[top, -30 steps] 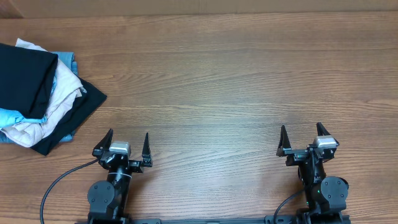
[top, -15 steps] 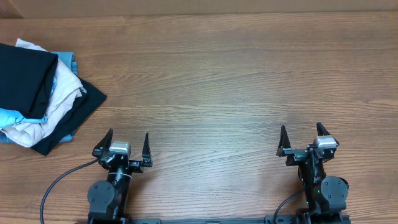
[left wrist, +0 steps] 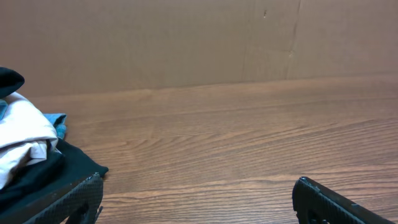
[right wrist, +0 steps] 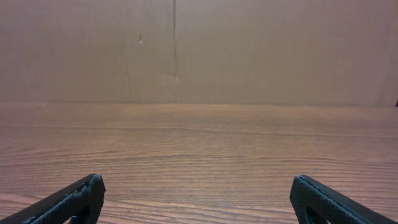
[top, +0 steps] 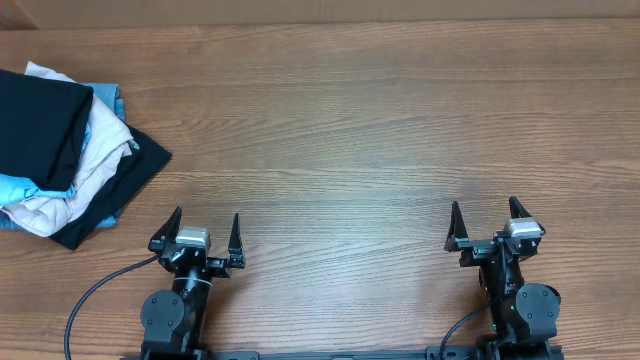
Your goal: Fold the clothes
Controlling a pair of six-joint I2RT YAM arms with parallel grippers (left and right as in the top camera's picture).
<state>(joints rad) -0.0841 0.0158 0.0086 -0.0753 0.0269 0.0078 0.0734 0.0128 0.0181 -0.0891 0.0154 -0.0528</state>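
Both my grippers stand spread wide, holding nothing. From overhead, the left gripper point(top: 207, 215) and right gripper point(top: 484, 204) sit well apart at the table's point(top: 350, 120) near edge. The black T-shirt point(top: 40, 125) lies heaped with a cream garment point(top: 100, 150) and a blue shirt point(top: 15, 187) at the left edge, ahead-left of my left gripper. From the left wrist, black cloth lies near my left finger point(left wrist: 68, 202). From the right wrist, wood runs to a cardboard wall point(right wrist: 249, 50).

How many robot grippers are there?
2: the left gripper at the near edge, by the pile of clothes, and the right gripper opposite it, both open.
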